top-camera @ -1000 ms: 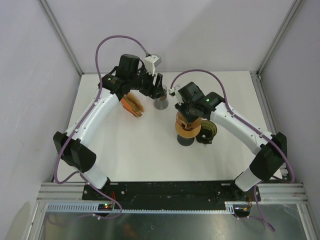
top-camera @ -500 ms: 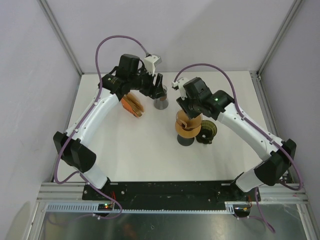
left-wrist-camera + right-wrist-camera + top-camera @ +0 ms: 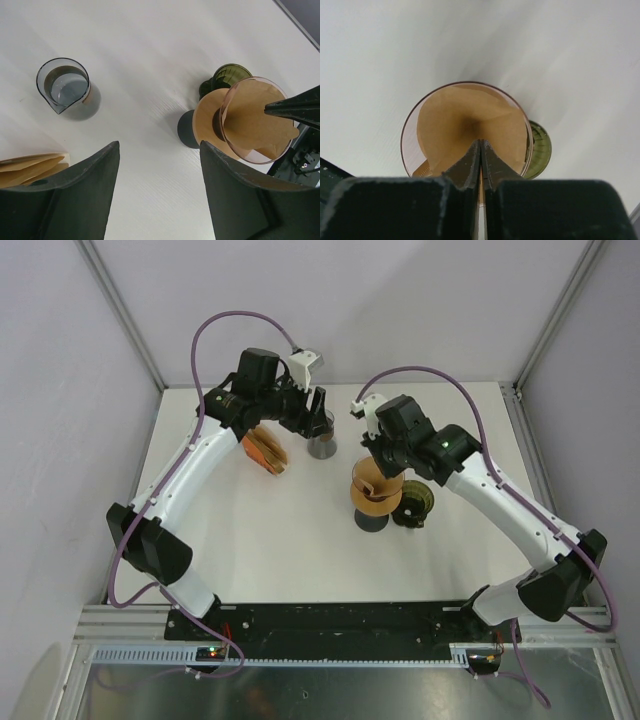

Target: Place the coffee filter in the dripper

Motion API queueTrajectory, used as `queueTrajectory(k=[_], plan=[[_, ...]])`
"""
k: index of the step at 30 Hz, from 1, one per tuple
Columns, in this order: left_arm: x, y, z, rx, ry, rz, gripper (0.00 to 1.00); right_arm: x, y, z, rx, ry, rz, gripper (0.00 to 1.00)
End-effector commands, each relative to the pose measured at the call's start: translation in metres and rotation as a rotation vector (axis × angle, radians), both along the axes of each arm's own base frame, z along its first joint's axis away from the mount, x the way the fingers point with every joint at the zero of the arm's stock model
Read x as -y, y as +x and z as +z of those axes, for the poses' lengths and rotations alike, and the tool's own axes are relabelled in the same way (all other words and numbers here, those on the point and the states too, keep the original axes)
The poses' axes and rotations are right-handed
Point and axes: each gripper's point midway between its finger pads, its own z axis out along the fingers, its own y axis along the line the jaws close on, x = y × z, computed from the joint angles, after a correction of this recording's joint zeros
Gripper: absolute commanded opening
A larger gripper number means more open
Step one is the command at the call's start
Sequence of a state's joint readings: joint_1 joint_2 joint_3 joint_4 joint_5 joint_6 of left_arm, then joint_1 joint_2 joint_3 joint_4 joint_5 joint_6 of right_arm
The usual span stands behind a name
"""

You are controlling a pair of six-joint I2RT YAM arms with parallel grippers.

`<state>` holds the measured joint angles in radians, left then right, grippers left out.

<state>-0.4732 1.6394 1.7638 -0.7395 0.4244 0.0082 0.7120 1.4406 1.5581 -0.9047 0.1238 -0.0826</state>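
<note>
Locate the coffee filter: it sits opened out inside the dripper, its brown paper lining the clear amber cone, which stands on a dark base near the centre of the table. The right gripper hangs directly above the cone with its fingers pressed together; you cannot tell whether the tips touch the paper. A dark green cup stands just beside the dripper at its 3 o'clock in the top view. The left gripper is released, its fingers spread wide with nothing between them. It hovers near the glass beaker, which stands at 11 o'clock from the dripper. A stack of spare filters lies at 9 o'clock from the beaker.
</note>
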Motion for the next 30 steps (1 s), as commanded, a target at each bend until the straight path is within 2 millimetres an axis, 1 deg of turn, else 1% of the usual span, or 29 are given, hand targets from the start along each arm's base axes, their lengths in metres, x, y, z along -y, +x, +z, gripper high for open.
queueTrajectory(k=[1,4,7,13,17,21,24,27,30], plan=[[-0.001,-0.003,0.021,0.059,-0.033,-0.018,0.7,0.0,-0.006,-0.014,-0.047,-0.001,-0.008,0.01],[-0.001,-0.004,0.022,0.059,-0.033,-0.019,0.7,-0.006,-0.015,-0.029,-0.1,-0.014,0.017,0.0],[0.0,-0.003,0.021,0.058,-0.032,-0.019,0.7,-0.017,-0.025,-0.038,-0.14,-0.016,0.064,0.0],[-0.001,-0.004,0.022,0.059,-0.033,-0.02,0.7,-0.036,-0.034,-0.039,-0.17,0.032,0.133,0.0],[-0.001,-0.005,0.022,0.062,-0.033,-0.019,0.7,-0.043,-0.036,-0.04,-0.186,0.053,0.159,0.0],[-0.002,-0.005,0.024,0.066,-0.033,-0.019,0.7,-0.043,-0.037,-0.044,-0.2,0.047,0.159,0.0],[-0.002,-0.005,0.023,0.066,-0.032,-0.019,0.7,-0.037,-0.033,-0.042,-0.186,0.03,0.129,0.0],[-0.001,-0.005,0.022,0.063,-0.032,-0.021,0.7,-0.028,-0.025,-0.034,-0.145,0.013,0.084,0.0],[-0.001,-0.005,0.022,0.062,-0.032,-0.021,0.7,-0.022,-0.017,-0.02,-0.093,0.01,0.053,0.0]])
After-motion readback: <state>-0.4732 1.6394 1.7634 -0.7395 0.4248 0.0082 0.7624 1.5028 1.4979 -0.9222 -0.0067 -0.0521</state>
